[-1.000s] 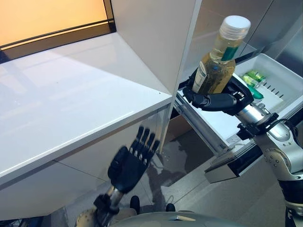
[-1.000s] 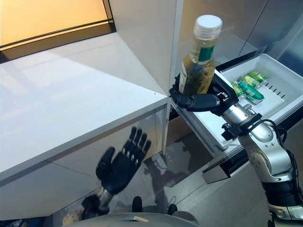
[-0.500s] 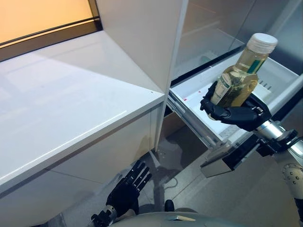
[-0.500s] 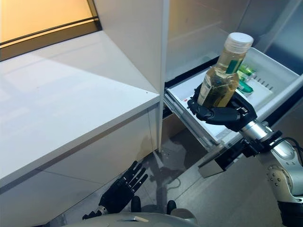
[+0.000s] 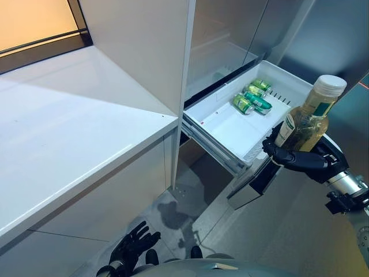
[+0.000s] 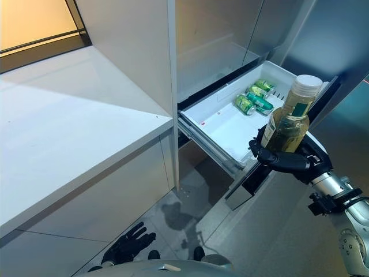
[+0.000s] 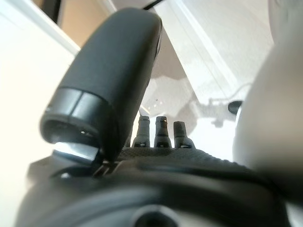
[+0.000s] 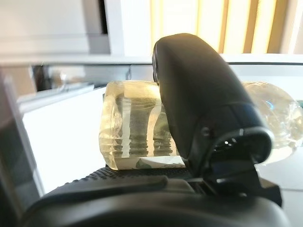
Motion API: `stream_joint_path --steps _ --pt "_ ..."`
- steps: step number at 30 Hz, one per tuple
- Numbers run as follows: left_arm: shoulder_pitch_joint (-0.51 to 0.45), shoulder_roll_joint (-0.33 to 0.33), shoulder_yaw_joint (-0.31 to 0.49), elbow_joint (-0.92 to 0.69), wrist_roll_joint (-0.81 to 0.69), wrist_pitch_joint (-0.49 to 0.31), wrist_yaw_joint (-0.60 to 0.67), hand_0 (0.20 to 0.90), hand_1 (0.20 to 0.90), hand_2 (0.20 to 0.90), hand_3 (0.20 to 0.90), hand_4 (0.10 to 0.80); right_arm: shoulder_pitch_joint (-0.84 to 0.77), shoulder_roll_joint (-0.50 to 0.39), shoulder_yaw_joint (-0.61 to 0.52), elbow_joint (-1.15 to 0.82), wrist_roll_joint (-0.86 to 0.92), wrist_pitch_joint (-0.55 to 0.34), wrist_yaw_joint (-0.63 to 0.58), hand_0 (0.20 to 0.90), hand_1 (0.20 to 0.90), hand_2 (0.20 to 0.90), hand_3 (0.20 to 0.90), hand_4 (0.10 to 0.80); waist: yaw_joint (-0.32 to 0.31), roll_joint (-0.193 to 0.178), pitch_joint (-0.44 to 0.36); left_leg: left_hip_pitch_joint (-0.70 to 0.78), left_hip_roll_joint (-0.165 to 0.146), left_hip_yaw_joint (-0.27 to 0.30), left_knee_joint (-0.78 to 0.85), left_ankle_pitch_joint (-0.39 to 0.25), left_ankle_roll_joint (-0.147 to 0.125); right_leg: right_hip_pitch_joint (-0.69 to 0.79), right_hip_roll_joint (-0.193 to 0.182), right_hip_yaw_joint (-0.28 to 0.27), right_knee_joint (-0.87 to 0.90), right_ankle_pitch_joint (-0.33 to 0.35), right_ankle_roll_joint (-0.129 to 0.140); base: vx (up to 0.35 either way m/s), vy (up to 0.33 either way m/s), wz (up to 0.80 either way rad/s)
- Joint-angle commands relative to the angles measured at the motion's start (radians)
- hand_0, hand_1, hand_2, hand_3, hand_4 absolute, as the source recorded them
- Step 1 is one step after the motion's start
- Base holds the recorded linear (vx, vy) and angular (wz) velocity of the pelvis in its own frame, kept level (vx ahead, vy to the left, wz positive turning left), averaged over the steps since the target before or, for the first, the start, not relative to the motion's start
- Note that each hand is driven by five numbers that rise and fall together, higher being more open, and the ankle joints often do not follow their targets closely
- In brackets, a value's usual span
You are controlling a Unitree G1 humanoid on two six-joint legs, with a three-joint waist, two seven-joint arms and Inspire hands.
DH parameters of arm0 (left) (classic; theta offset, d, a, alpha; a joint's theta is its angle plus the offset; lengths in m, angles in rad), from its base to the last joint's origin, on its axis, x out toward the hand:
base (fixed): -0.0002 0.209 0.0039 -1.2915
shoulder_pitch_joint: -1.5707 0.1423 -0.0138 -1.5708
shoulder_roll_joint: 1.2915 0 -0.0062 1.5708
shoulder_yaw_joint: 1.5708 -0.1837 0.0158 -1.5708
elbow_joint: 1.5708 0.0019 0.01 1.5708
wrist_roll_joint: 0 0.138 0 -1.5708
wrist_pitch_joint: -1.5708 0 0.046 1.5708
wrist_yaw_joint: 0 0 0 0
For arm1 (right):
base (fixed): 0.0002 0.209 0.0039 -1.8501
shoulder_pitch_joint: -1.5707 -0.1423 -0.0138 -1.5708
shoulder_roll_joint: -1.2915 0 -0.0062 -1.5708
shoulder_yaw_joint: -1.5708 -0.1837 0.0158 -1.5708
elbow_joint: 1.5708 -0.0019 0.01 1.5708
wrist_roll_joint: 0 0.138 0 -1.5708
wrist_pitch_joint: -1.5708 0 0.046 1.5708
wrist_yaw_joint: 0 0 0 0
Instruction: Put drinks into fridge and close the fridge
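Observation:
My right hand (image 5: 304, 160) is shut on a clear bottle (image 5: 308, 120) of yellow drink with a white cap and green label. It holds the bottle upright, just off the front right corner of the open white fridge drawer (image 5: 222, 127). Green cans (image 5: 252, 97) lie at the back of the drawer. In the right wrist view the thumb (image 8: 199, 90) and fingers wrap the bottle (image 8: 132, 125). My left hand (image 5: 131, 249) hangs low above the floor, its fingers straight; it also shows in the left wrist view (image 7: 156, 130).
A white counter (image 5: 69, 127) runs along the left with a tall white panel (image 5: 144, 46) at its end. The fridge's shut (image 5: 230, 34), shiny doors rise behind the drawer. A dark fridge door (image 5: 334, 40) stands at the right. Grey floor (image 5: 190, 208) lies below.
The camera has swung right. My right hand has carried the bottle from over the drawer to off its front right corner, uncovering the cans. My left hand has dropped lower.

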Motion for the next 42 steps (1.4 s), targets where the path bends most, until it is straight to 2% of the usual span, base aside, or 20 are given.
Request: stream_joint_path --steps 1,6,13,19,29,40,42 --pt "-0.038 0.031 -0.043 0.096 0.041 -0.044 0.041 0.900 0.900 0.900 0.900 0.800 -0.262 -0.110 -0.099 -0.042 -0.022 -0.172 -0.106 0.300 0.300 0.300 0.200 0.100 0.063 -0.019 -0.051 0.017 -0.036 -0.021 0.005 -0.107 0.019 -0.056 0.003 -0.022 0.035 0.047 0.070 0.047 -0.029 -0.04" --pt "-0.036 0.039 -0.041 0.125 0.063 -0.053 0.061 0.900 0.900 0.900 0.900 0.800 -0.404 -0.214 0.008 0.024 -0.117 -0.116 -0.175 0.300 0.300 0.300 0.200 0.100 0.096 -0.038 -0.051 0.017 -0.036 -0.034 0.005 -0.104 0.016 -0.047 0.004 -0.038 0.028 0.049 0.066 0.050 -0.046 0.00" --pt "-0.023 0.055 -0.032 0.146 0.096 -0.069 0.103 0.900 0.900 0.900 0.900 0.800 -0.610 -0.301 0.157 0.161 -0.138 -0.056 -0.157 0.300 0.300 0.300 0.200 0.100 0.150 -0.078 -0.046 0.016 -0.032 -0.058 0.005 -0.101 0.013 -0.030 0.006 -0.069 0.022 0.048 0.063 0.063 -0.049 0.09" --pt "-0.014 0.073 -0.019 0.160 0.117 -0.067 0.123 0.900 0.900 0.900 0.900 0.800 -0.728 -0.312 0.260 0.266 -0.172 -0.008 -0.139 0.300 0.300 0.300 0.200 0.100 0.183 -0.101 -0.039 0.011 -0.030 -0.074 0.008 -0.099 0.014 -0.024 0.007 -0.086 0.022 0.046 0.061 0.067 -0.041 0.16" --pt "-0.002 0.113 -0.021 0.163 0.147 -0.076 0.127 0.900 0.900 0.900 0.900 0.800 -0.906 -0.294 0.425 0.727 -0.135 0.162 -0.173 0.300 0.300 0.300 0.200 0.100 0.259 -0.135 0.003 0.004 -0.023 -0.106 0.016 -0.099 0.015 -0.012 0.011 -0.116 0.020 0.051 0.059 0.082 -0.048 0.13" --pt "-0.040 0.175 -0.029 0.121 0.142 -0.084 0.160 0.900 0.900 0.900 0.900 0.800 -0.970 -0.279 0.496 0.956 -0.127 0.173 -0.237 0.300 0.300 0.300 0.200 0.100 0.307 -0.162 0.106 -0.072 -0.009 -0.132 0.025 -0.082 0.017 -0.078 0.024 -0.121 0.029 0.075 0.058 -0.036 -0.090 0.06" --pt "-0.058 0.180 -0.042 0.068 0.132 -0.027 0.185 0.900 0.900 0.900 0.900 0.800 -0.994 -0.271 0.512 0.995 -0.159 0.171 -0.225 0.300 0.300 0.300 0.200 0.100 0.311 -0.159 0.120 -0.079 -0.008 -0.138 0.024 -0.079 0.016 -0.082 0.024 -0.124 0.029 0.075 0.057 0.000 0.000 0.00"
